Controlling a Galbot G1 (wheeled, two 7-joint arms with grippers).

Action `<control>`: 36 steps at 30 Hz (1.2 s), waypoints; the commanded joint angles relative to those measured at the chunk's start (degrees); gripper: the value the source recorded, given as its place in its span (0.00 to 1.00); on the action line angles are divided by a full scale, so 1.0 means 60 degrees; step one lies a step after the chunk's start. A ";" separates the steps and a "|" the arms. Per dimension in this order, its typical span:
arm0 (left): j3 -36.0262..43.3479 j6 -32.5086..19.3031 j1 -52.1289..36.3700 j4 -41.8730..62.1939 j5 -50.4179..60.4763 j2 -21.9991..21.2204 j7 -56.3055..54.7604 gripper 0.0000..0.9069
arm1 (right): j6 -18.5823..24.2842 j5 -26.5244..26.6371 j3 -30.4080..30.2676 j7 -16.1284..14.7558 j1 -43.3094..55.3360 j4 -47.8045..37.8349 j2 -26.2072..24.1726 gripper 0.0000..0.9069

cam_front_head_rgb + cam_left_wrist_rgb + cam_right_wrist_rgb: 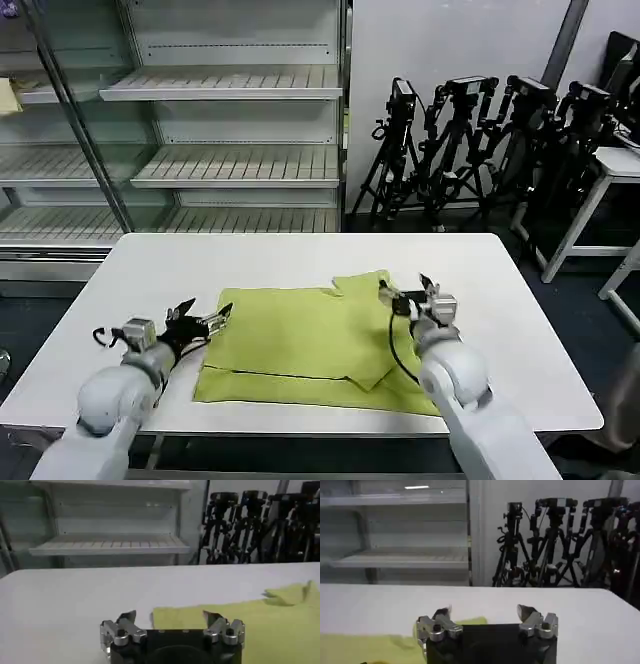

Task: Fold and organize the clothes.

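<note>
The clothes, one lime yellow-green T-shirt [310,345], lie partly folded on the white table [300,262], with a sleeve flap turned in at the far right. My left gripper [205,318] hovers open at the shirt's left edge, holding nothing. In the left wrist view the open left gripper [170,617] straddles the shirt's [260,625] left edge. My right gripper [408,290] stands open at the shirt's far right corner. The right wrist view has that gripper [484,612] open above the table, with a strip of the green shirt [370,647] beside it.
Glass-fronted white shelving [230,120] stands behind the table. Several black tripods [470,150] crowd the back right beside another white table [615,170]. Bare tabletop runs along the far side and both ends.
</note>
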 commanded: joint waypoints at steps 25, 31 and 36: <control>0.1523 0.0021 -0.2698 0.3458 0.0178 -0.0081 0.0526 1.00 | -0.0006 0.0631 -0.0701 0.0525 0.2196 -0.4250 0.0927 1.00; 0.1467 0.0024 -0.2478 0.3277 0.0196 -0.0042 0.0531 1.00 | -0.0009 0.0839 -0.0690 0.0576 0.2133 -0.4130 0.0931 1.00; 0.1440 0.0024 -0.2453 0.3272 0.0247 -0.0066 0.0521 1.00 | -0.0012 0.0852 -0.0736 0.0578 0.2095 -0.4007 0.0936 1.00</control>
